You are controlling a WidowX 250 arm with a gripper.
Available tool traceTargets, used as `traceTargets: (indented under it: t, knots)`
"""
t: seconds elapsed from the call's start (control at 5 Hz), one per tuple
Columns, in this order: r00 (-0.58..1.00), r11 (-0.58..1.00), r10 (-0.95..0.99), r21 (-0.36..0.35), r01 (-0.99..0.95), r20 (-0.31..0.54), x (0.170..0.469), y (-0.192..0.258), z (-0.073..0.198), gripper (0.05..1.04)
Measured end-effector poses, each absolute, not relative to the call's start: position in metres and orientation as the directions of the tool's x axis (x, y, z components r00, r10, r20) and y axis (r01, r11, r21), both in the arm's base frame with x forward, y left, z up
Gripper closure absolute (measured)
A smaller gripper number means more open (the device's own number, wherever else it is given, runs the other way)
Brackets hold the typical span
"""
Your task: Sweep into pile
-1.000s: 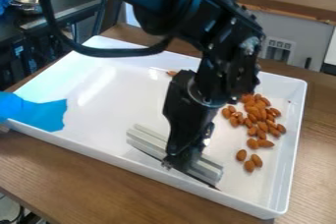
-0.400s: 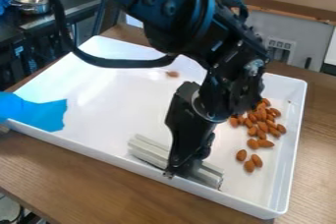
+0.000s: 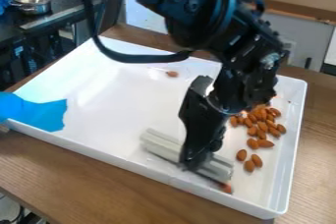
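one wooden table (image 3: 98,179) carries one big white tray (image 3: 121,158), its low walls running all the way round. one black robot arm (image 3: 253,56) comes in from the top edge, with one cable looping beside it, and ends in one claw (image 3: 190,163) low over the tray's near side. the claw is closed on one pale grey ribbed bar (image 3: 160,144), which lies at a slant on the tray floor, its right end near the front wall. one blue sheet (image 3: 42,115) laps over the tray's left corner. one metal bowl (image 3: 31,1) stands at the upper left, beyond the table. the almonds (image 3: 273,131) are mostly at the tray's right: more than a dozen crowded together, partly behind the arm, so i can't count them exactly; two touching just below; then a loose three; and one alone toward the far wall. one small orange-brown bit (image 3: 226,188) sits at the bar's right end.
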State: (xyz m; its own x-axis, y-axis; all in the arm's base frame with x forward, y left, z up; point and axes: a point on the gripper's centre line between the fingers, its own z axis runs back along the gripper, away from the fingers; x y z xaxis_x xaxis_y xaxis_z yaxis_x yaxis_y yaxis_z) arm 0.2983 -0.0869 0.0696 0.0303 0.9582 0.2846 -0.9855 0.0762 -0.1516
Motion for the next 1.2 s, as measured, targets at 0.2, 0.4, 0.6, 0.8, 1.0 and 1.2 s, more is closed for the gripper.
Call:
traceTargets:
  t: [0.2, 0.4, 0.6, 0.8, 1.0, 1.2]
  knots:
    - [0.015, 0.064, 0.96, -0.168, -0.984, 0.28, 0.313, -0.094, 0.073, 0.717]
    - [-0.01, 0.045, 0.956, -0.179, -0.983, 0.293, 0.331, -0.099, 0.072, 0.717]
    - [-0.038, 0.03, 0.95, -0.212, -0.977, 0.31, 0.351, -0.103, 0.072, 0.717]
    - [-0.056, 0.022, 0.945, -0.236, -0.972, 0.321, 0.366, -0.107, 0.072, 0.717]
    - [-0.066, 0.002, 0.953, -0.222, -0.975, 0.297, 0.361, -0.105, 0.072, 0.717]
    - [-0.069, -0.008, 0.975, -0.279, -0.96, 0.209, 0.341, -0.105, 0.119, 0.717]
